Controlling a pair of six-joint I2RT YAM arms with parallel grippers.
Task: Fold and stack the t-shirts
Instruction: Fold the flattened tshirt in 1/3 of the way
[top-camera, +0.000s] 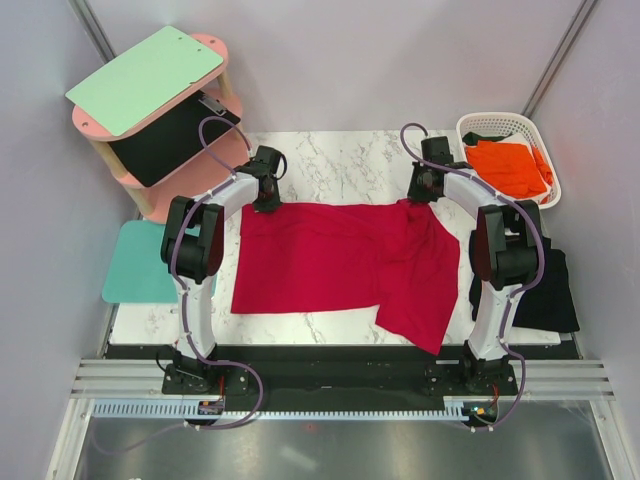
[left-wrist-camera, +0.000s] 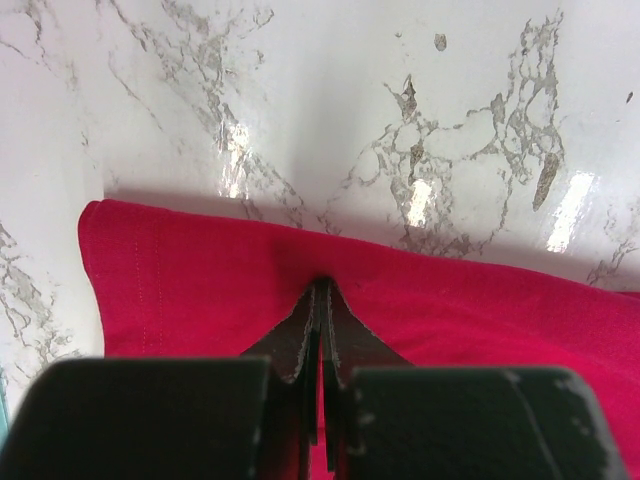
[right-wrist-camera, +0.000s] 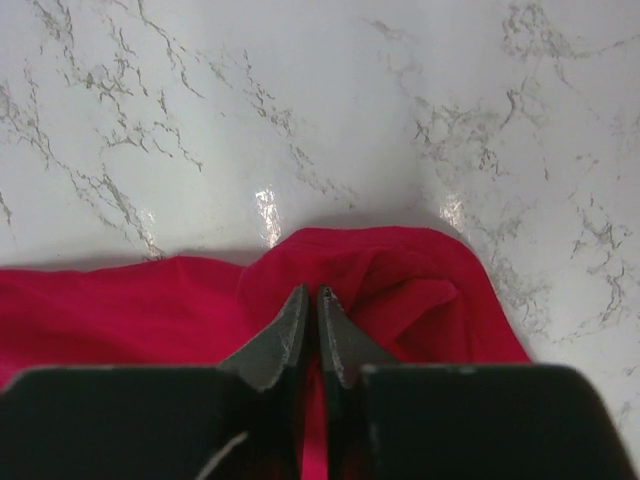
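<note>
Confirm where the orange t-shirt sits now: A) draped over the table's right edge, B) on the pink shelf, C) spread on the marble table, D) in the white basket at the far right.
D: the orange t-shirt lies bunched in the white basket, while the red t-shirt is the one spread on the table.

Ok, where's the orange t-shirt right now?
In the top view, the orange t-shirt lies in the white basket at the table's far right corner, behind the right arm; the black t-shirt is nearer on that same side.
</note>
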